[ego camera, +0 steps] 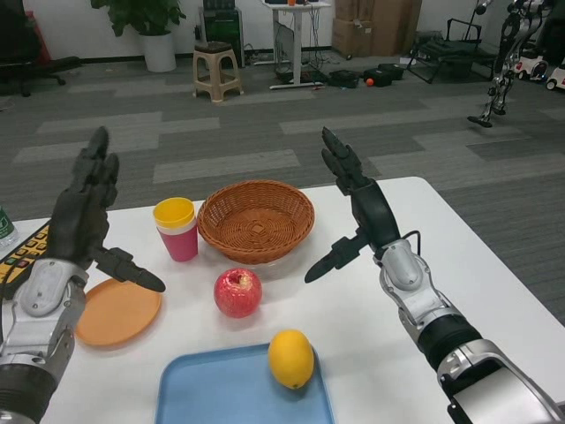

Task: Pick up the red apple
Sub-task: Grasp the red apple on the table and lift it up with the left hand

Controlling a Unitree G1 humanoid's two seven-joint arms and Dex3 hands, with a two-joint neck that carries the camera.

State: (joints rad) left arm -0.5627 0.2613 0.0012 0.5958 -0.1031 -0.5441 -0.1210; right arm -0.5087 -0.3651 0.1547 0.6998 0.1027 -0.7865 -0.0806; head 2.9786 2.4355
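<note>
We hold both hands raised and spread, left hand (86, 205) and right hand (357, 201) grasping nothing, flanking the red apple (237, 292) for approach.

Both silver forearms rise from the lower corners, hands raised above the table. The left hand (86, 210) is spread, fingers up and thumb out to the side. The right hand (355, 201) mirrors it, holding nothing.
</note>
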